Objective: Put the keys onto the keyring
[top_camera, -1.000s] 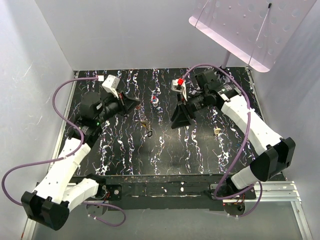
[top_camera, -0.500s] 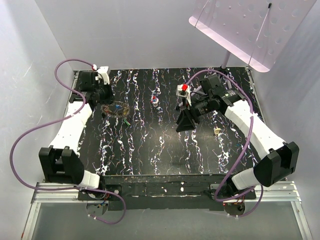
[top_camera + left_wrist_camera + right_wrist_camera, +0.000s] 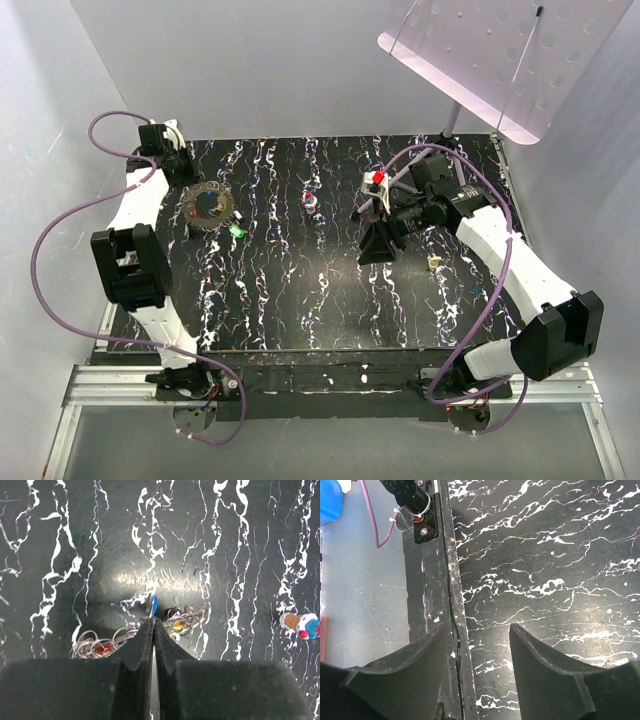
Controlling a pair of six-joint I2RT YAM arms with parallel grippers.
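Observation:
The keyring [image 3: 210, 205] lies at the back left of the table as a ring of grey wire loops with a few coloured keys. A green-capped key [image 3: 238, 231] sticks out at its lower right. My left gripper [image 3: 194, 189] sits at its left rear edge. In the left wrist view my left gripper [image 3: 153, 621] is shut, with a blue-capped key [image 3: 153, 605] pinched at its tips. Wire rings with a red cap [image 3: 102, 647] and a yellow-green cap [image 3: 177, 625] lie beside the fingers. My right gripper [image 3: 380, 245] is open and empty above mid-table, far from the keyring; it also shows in the right wrist view [image 3: 480, 640].
A small red-white-blue object [image 3: 311, 202] lies at the back centre, also in the left wrist view [image 3: 300, 625]. A small beige lump [image 3: 434, 262] lies right of my right gripper. A perforated pink panel [image 3: 500, 50] hangs over the back right corner. White walls enclose the table.
My left arm swung back to the far left rear corner, and the keyring bunch moved left with it. My right gripper shifted slightly right and stayed open.

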